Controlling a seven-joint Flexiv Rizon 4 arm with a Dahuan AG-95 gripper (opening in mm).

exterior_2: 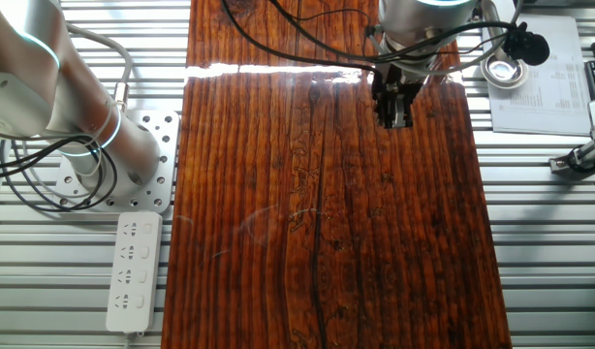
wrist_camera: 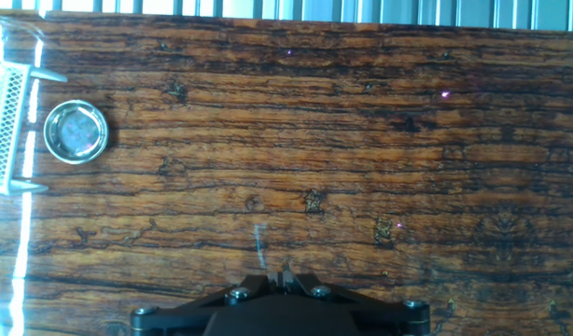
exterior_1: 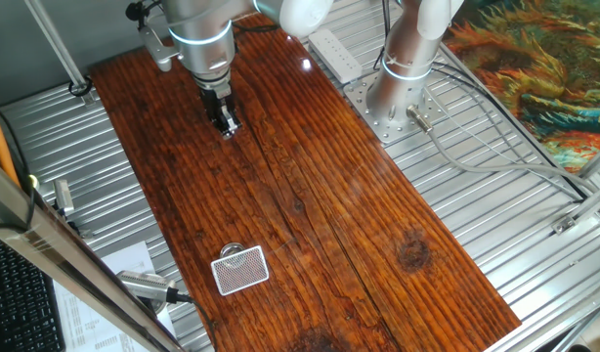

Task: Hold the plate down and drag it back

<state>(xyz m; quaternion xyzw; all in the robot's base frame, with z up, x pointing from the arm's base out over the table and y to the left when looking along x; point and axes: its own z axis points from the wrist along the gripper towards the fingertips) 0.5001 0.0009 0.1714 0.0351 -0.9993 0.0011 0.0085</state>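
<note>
The plate [exterior_1: 233,248] is a small shiny silver disc near the close end of the wooden table [exterior_1: 310,196], half tucked behind a white mesh rack [exterior_1: 241,271]. In the hand view the plate [wrist_camera: 76,132] lies at far left, right beside the rack [wrist_camera: 8,126]. My gripper [exterior_1: 225,125] hangs over the far end of the table, well away from the plate, with its fingers pressed together and nothing between them. The other fixed view shows the gripper [exterior_2: 394,111] but not the plate. In the hand view the gripper [wrist_camera: 283,273] sits at the bottom edge.
A second arm's base [exterior_1: 396,103] is bolted beside the table's far right edge, with a white power strip [exterior_1: 334,54] next to it. Papers [exterior_2: 540,87] lie off the table. Ribbed metal surrounds the wooden board.
</note>
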